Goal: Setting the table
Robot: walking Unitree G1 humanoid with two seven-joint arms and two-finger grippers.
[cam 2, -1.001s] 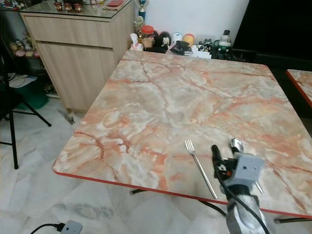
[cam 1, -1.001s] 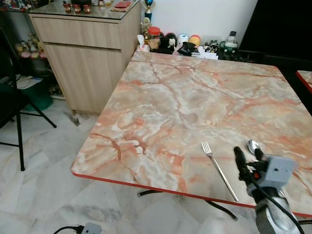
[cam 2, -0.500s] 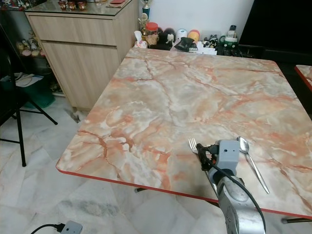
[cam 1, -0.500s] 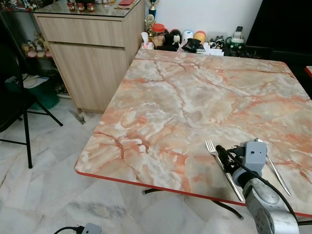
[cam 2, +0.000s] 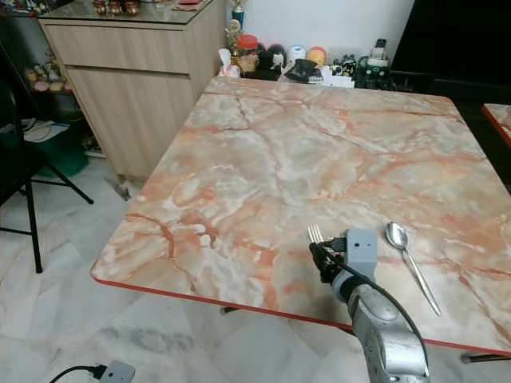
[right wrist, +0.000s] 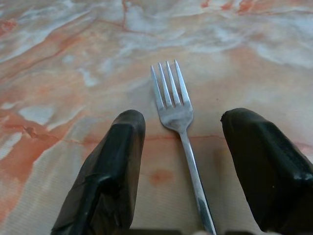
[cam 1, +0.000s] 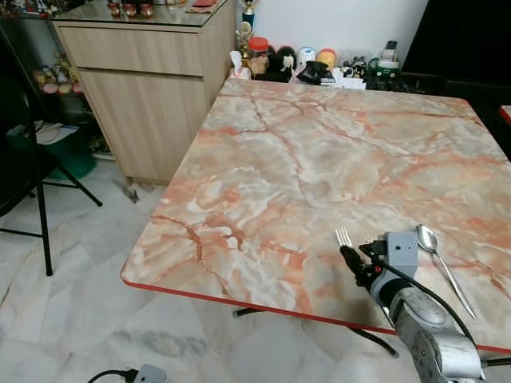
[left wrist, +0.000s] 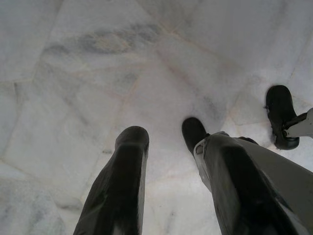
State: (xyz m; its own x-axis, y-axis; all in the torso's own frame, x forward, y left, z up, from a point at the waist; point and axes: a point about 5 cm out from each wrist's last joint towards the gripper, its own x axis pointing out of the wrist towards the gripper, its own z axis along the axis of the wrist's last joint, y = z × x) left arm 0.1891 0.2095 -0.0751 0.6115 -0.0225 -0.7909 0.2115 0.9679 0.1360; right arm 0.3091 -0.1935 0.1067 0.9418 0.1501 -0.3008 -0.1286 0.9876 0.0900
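A silver fork (right wrist: 178, 115) lies flat on the marble table (cam 1: 319, 152) near its front edge, tines pointing away from me. My right gripper (right wrist: 185, 117) is low over the fork's handle and open, with one black finger (right wrist: 105, 178) on each side of it, not touching. In the head views the gripper (cam 1: 353, 260) hides most of the handle, and the tines (cam 1: 343, 236) stick out beyond it. A silver spoon (cam 1: 437, 252) lies on the table just right of the fork. My left gripper (left wrist: 164, 134) hangs open over the floor.
Jars, cups and small items (cam 1: 315, 65) crowd the table's far edge by the wall. A wooden cabinet (cam 1: 144, 88) stands at far left, and a black stand (cam 1: 40, 199) is on the white tiled floor. A cable and plug (cam 1: 136, 373) are on my left wrist camera, above the floor.
My right gripper has moved left, from beside the spoon to astride the fork's handle, uncovering the spoon. The head camera has shifted slightly.
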